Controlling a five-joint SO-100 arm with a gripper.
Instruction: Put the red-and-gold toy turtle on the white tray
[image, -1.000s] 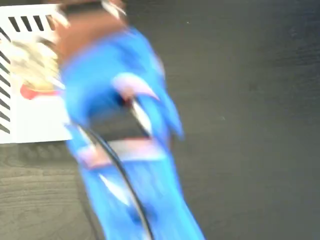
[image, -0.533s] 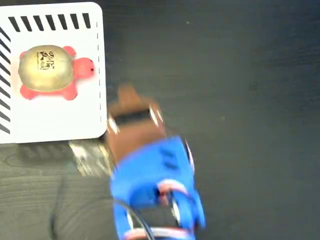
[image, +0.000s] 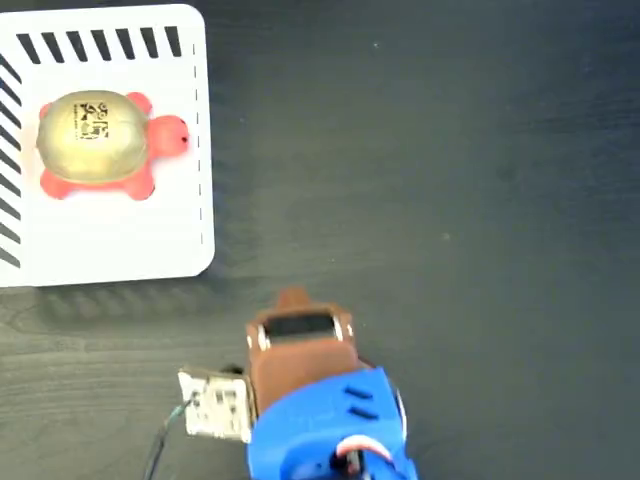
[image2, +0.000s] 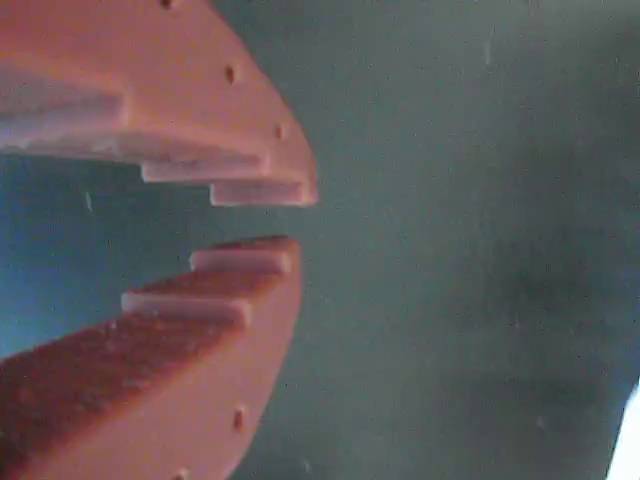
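Note:
The red-and-gold toy turtle (image: 98, 143) lies on the white tray (image: 120, 240) at the top left of the fixed view, its red head pointing right and the code sticker up on its shell. My gripper (image: 292, 298) is low in the middle of the fixed view, well below and to the right of the tray, touching neither. In the wrist view the brown fingers (image2: 250, 180) stand a narrow gap apart around the gripper (image2: 290, 222), with only the dark table behind them. Neither the turtle nor the tray is recognisable in the wrist view.
The blue arm body (image: 330, 430) fills the bottom edge of the fixed view. A small pale module with a cable (image: 212, 405) sits at its left. The dark table (image: 460, 180) stretches to the right. A white sliver (image2: 630, 440) shows at the wrist view's lower right corner.
The arm has pulled back from over the tray toward the bottom of the fixed view. The turtle stays where it lay on the tray.

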